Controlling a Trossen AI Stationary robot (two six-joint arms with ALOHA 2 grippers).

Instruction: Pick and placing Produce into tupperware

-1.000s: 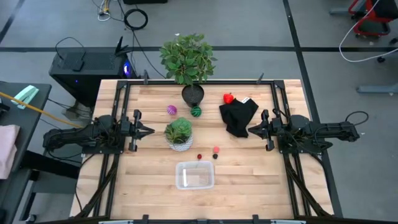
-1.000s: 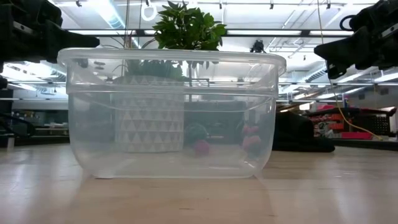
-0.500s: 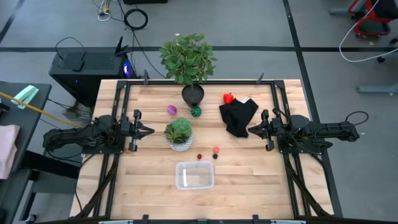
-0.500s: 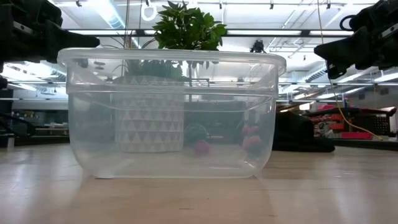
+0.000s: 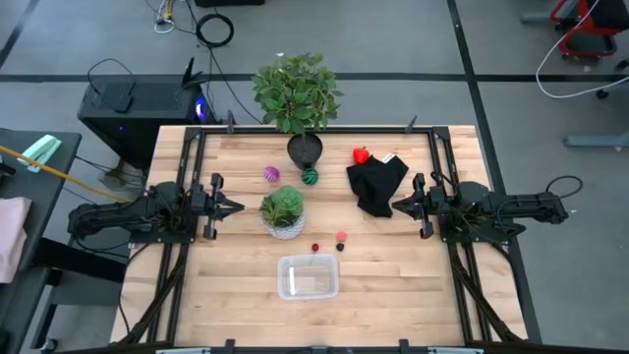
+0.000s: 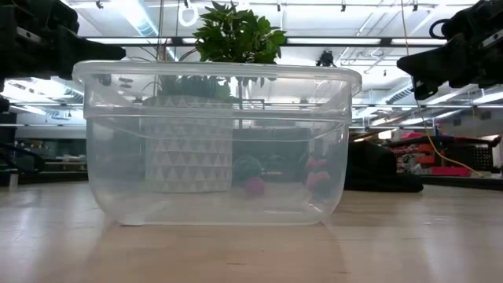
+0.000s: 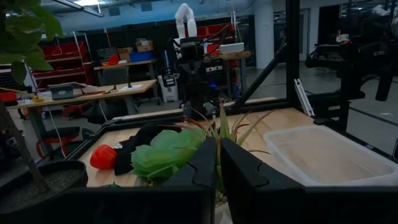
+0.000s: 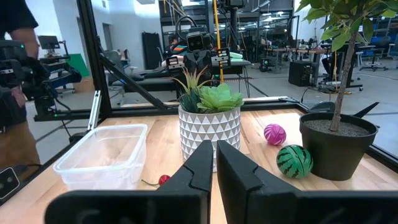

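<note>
The clear tupperware stands empty near the table's front middle and fills the low view. The produce lies on the table: a red piece, a purple ball, a green striped ball, a tiny dark-red piece and a pink-red one. My left gripper is shut and empty above the table's left side. My right gripper is shut and empty above the right side. Both point toward the middle.
A small plant in a white patterned pot stands between the grippers. A tall plant in a dark pot stands at the far middle. A black cloth lies just ahead of my right gripper. A person stands beyond the table.
</note>
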